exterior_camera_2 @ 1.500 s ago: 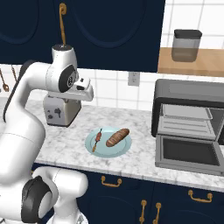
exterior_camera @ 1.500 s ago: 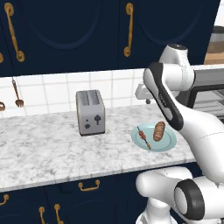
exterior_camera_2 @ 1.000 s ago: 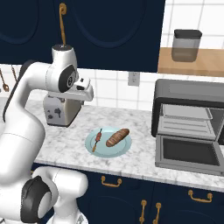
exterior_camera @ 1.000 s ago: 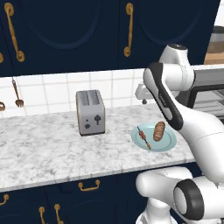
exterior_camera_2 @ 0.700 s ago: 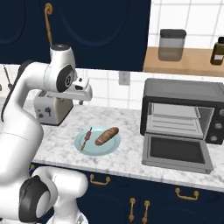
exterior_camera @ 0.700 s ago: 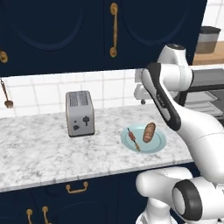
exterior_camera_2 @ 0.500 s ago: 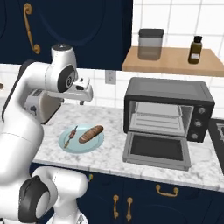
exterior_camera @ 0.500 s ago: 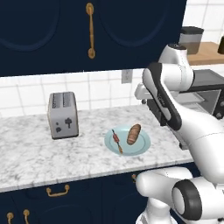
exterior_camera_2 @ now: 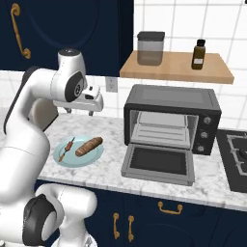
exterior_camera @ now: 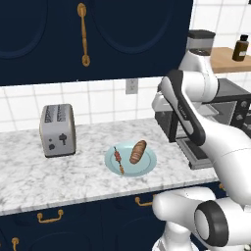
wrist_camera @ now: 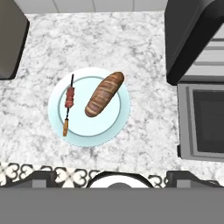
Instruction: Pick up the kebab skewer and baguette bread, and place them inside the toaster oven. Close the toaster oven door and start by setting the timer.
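The kebab skewer (wrist_camera: 69, 103) and the baguette bread (wrist_camera: 104, 94) lie side by side on a pale blue plate (wrist_camera: 118, 122), skewer to the left. My gripper (wrist_camera: 114, 178) hovers well above the plate's near edge, open and empty. In the right base view the gripper (exterior_camera_2: 79, 112) hangs over the plate (exterior_camera_2: 77, 159) holding skewer (exterior_camera_2: 66, 149) and bread (exterior_camera_2: 89, 146). The black toaster oven (exterior_camera_2: 171, 99) stands to the right with its door (exterior_camera_2: 159, 164) folded down flat and the wire rack showing.
A silver two-slot toaster (exterior_camera: 58, 130) stands left of the plate (exterior_camera: 147, 166) on the marble counter. A wooden shelf (exterior_camera_2: 176, 67) above the oven carries a jar and a bottle. A stove top (exterior_camera_2: 236, 154) lies at the far right.
The base has driven to the right, so the whole scene slid left and the toaster oven came into full view. The arm keeps its pose and the gripper stays open.
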